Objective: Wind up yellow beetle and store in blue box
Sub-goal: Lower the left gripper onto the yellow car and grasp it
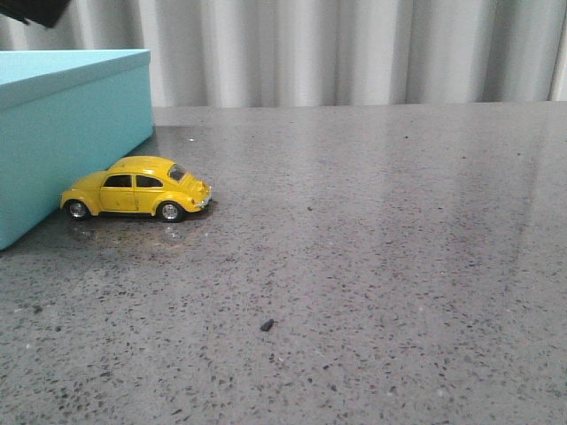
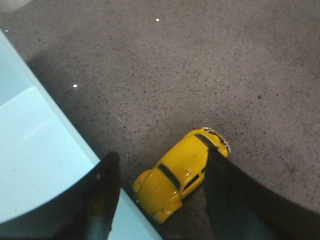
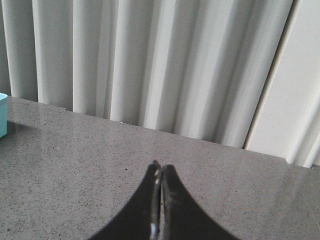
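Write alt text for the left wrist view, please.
A yellow beetle stands on the grey table between the open left pincer's two dark fingers, untouched. The blue box lies close beside it.

Blue box [image 1: 62,133] cut off by left edge; beetle's [image 2: 177,175] far side hidden.

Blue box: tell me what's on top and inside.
The blue box is open, with no lid on it. What shows of the inside is empty. The beetle sits outside, beside it.
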Motion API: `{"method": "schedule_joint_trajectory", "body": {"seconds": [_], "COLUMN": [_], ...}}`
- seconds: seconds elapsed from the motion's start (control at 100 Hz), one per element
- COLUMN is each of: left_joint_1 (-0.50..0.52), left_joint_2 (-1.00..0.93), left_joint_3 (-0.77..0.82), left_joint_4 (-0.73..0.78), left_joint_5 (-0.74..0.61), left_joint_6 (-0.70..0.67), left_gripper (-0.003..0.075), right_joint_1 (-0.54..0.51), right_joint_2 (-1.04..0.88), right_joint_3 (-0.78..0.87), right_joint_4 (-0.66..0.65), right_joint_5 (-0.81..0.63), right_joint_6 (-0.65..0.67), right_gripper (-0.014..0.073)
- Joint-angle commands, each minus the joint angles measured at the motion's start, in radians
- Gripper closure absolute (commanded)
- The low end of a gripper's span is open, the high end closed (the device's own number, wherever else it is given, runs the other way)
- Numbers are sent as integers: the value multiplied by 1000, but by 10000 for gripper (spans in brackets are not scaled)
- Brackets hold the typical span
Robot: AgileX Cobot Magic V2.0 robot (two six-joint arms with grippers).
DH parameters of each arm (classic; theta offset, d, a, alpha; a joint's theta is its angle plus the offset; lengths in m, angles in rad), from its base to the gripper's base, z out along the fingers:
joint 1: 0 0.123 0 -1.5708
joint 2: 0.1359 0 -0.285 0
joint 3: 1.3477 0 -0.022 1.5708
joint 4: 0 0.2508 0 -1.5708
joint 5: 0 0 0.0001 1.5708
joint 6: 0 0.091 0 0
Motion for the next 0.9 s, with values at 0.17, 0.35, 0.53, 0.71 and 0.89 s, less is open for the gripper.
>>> {"method": "schedule_joint_trajectory", "body": {"seconds": [0.17,0.35,0.53,0.71,0.89], "left_joint_1": [-45,-153,-229,-229,-225], "left_joint_2": [134,193,263,319,372], "left_joint_3": [-190,-243,-261,-261,-261], "left_joint_4": [158,231,385,385,372], "left_joint_5": [147,197,187,165,171], "left_joint_6": [181,371,397,397,397], "left_gripper": [351,351,351,351,338], "right_joint_1": [2,2,2,2,2], "right_joint_2": [8,8,8,8,8], "right_joint_3": [-22,-20,-20,-20,-20], "right_joint_4": [-9,-9,-9,-9,-9], "right_joint_5": [-81,-81,-81,-74,-68], "right_joint_6": [-12,-12,-12,-12,-12], "right_gripper": [645,645,645,645,645]}}
